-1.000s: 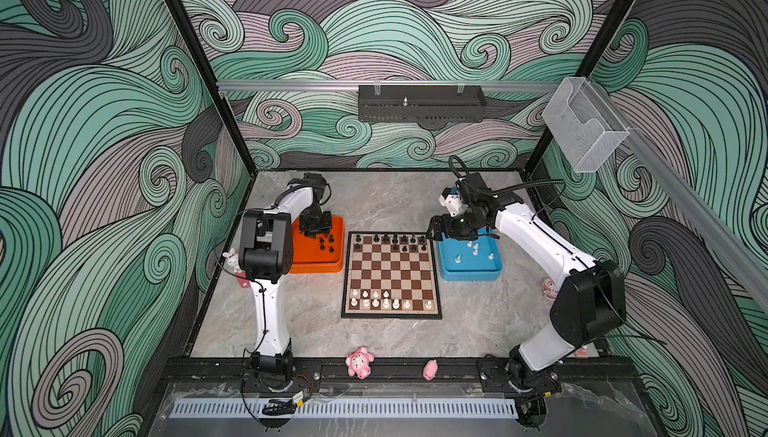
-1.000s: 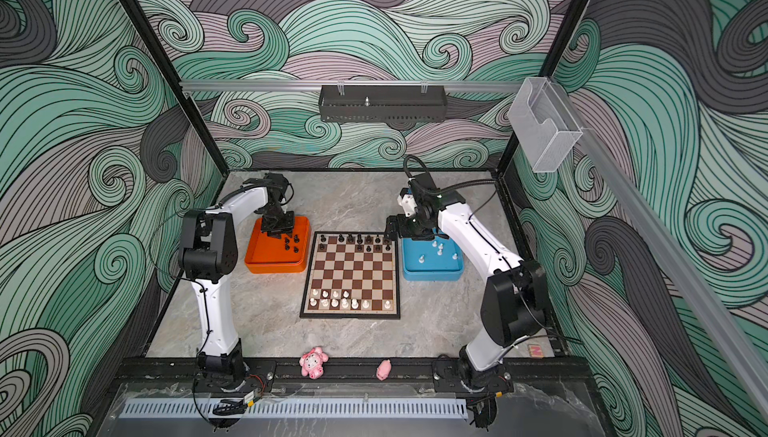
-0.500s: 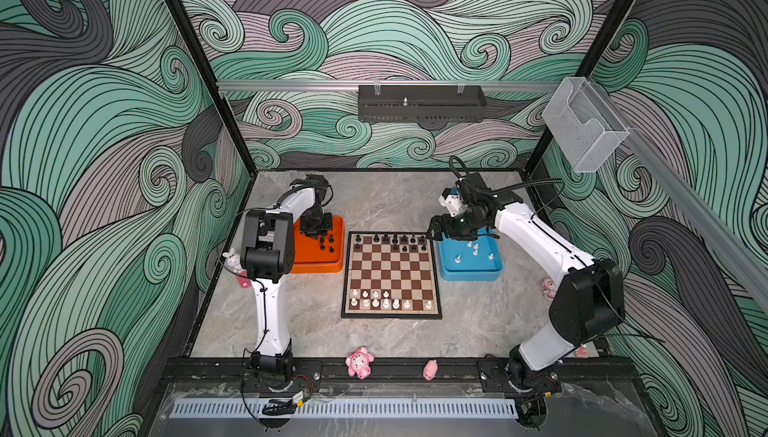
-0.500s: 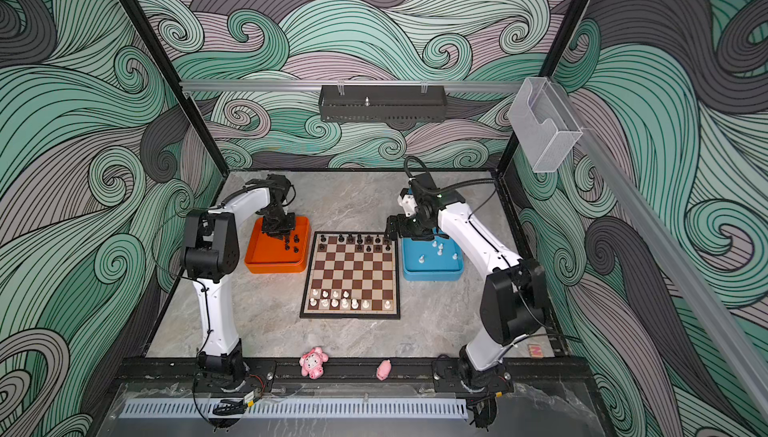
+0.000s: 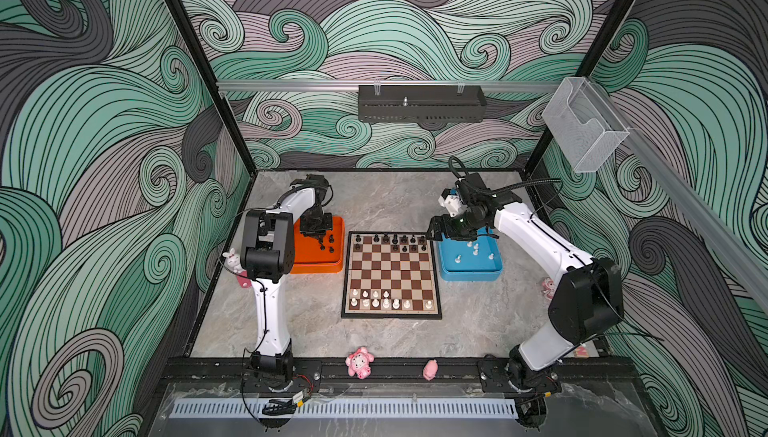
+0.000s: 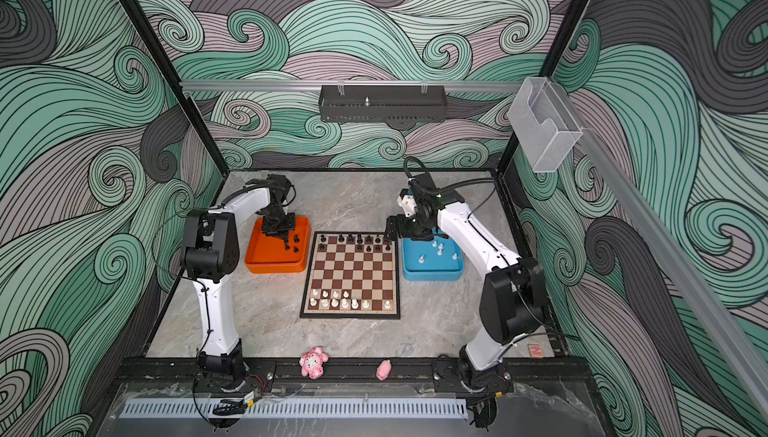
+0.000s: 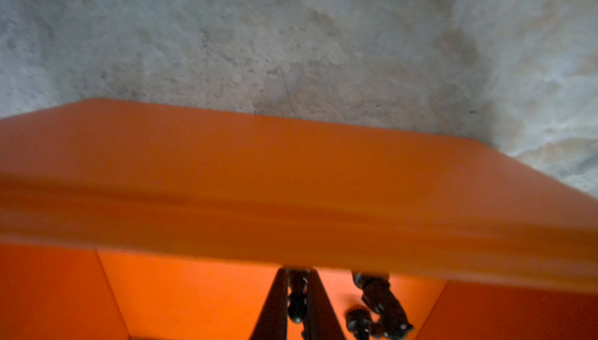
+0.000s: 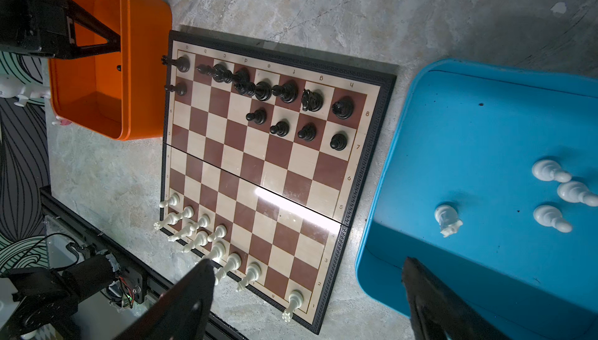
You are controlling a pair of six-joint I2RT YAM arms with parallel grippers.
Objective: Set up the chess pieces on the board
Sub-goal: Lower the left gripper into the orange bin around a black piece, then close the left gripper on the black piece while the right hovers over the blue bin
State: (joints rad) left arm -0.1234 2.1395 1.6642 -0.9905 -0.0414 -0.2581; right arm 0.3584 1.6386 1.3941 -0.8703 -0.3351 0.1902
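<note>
Chessman (image 7: pixel 297 302), glossy black plastic, sits pinched in your left hand (image 7: pixel 297 275) inside the orange plastic tray (image 7: pixel 291 192); right hand (image 8: pixel 307 264) spread.

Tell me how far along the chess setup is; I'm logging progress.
Done: on the board, most black pieces fill the far two rows, most white pieces the near two, both with gaps. In hand: the left gripper is closed on a black piece in the orange tray; the right gripper is open. Left: a few loose black pieces in that tray, several loose white pieces in the blue tray.
</note>
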